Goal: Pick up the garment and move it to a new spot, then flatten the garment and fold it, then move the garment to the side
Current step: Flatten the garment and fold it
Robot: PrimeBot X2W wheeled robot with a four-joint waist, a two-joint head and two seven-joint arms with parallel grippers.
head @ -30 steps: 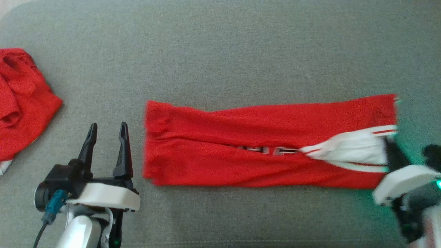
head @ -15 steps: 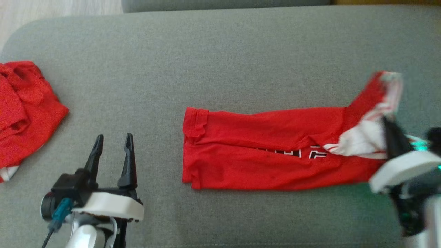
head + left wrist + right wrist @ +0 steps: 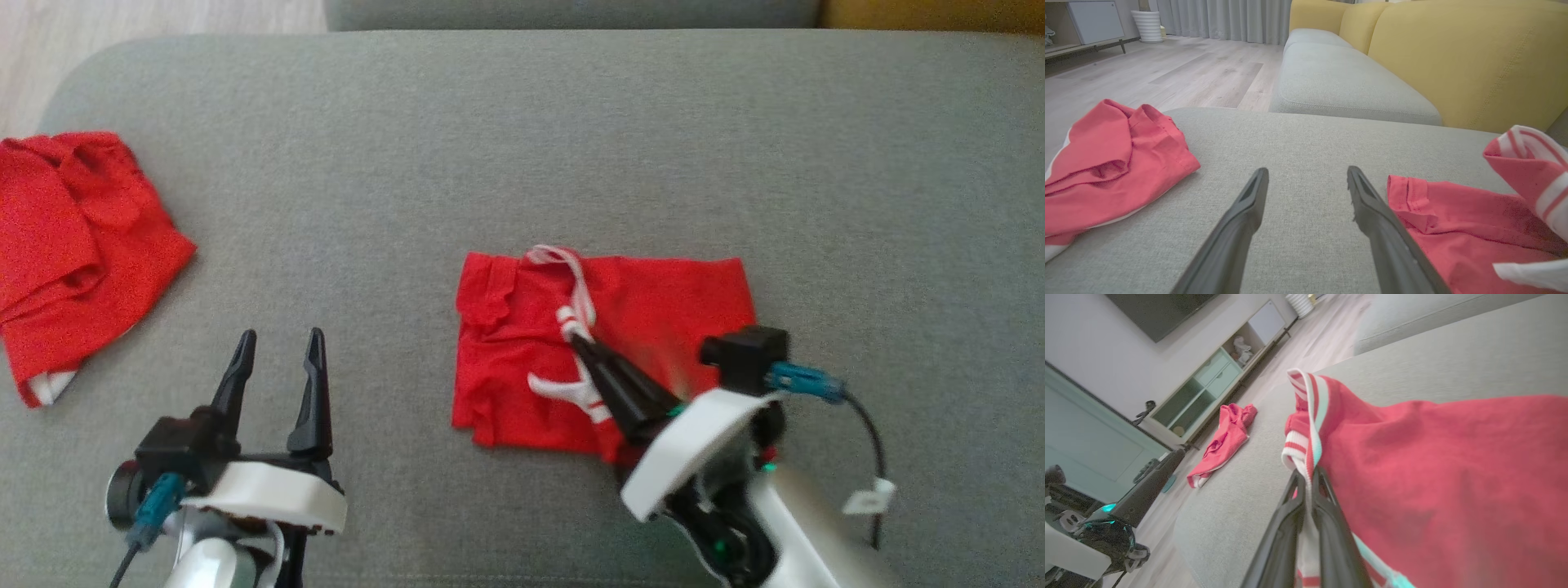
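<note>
Lying doubled, the garment (image 3: 661, 306) is pinched at its striped edge (image 3: 581, 296) by the right gripper (image 3: 581, 341); the left gripper (image 3: 280, 353) is spread over open cushion (image 3: 571, 147).

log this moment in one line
step: fold | right end effector: shut on garment | left end effector: open, empty | second garment: far left

You see the left gripper (image 3: 1307, 171) with its fingers spread wide over the grey cushion (image 3: 1310, 134). Just beside the finger at the view's right lies the garment (image 3: 1453, 220), red, its white-striped edge (image 3: 1531, 163) raised off the cushion. At the far left sits a crumpled red cloth (image 3: 1110, 155). Beyond are a yellow backrest (image 3: 1453, 61) and a wood floor (image 3: 1167, 69).
</note>
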